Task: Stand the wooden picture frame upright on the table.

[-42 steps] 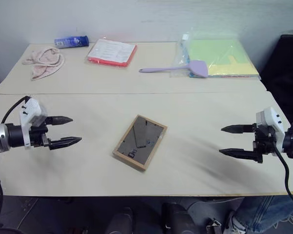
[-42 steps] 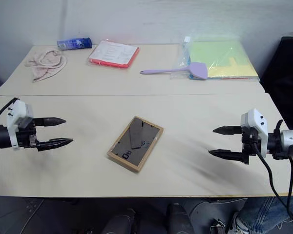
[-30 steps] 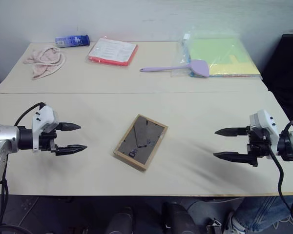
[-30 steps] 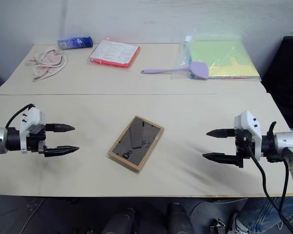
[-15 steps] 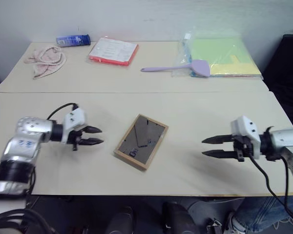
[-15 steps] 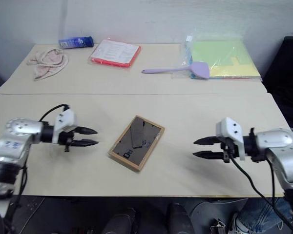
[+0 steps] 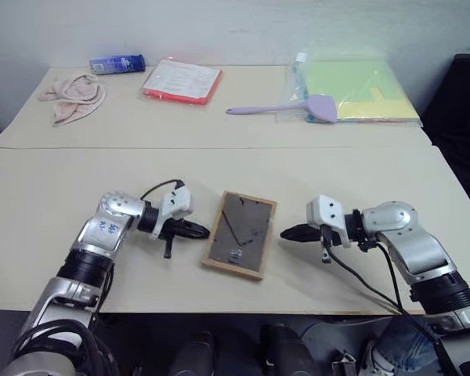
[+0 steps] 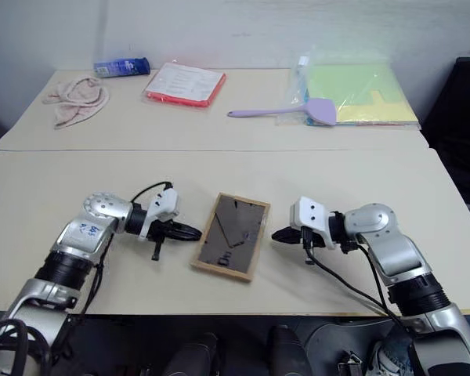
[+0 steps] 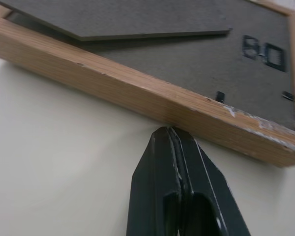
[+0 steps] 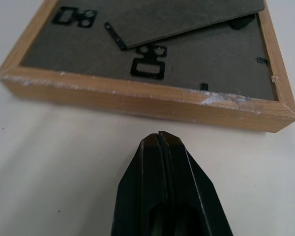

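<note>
Frame (image 7: 240, 235) lies back-up, long axis running near-to-far.

We can't see the wooden picture frame (image 7: 241, 235) front: it lies face-down. In both wrist views its far corners are cut off beyond each gripper. Hardware past the right gripper (image 10: 160, 135) includes sawtooth hangers.

The wooden picture frame (image 7: 241, 235) lies flat, back side up, on the near panel of the tabletop (image 7: 360, 168), between the two hands. The left hand (image 7: 204, 232) points at its left edge, seemingly touching it, and the right hand (image 7: 285, 233) sits just beside its right edge. On the far panel, from left to right, lie a cloth (image 7: 72, 95), a tube (image 7: 116, 63), a flat packet (image 7: 181, 81), a spatula (image 7: 286, 108) and a plastic folder (image 7: 360, 90).
</note>
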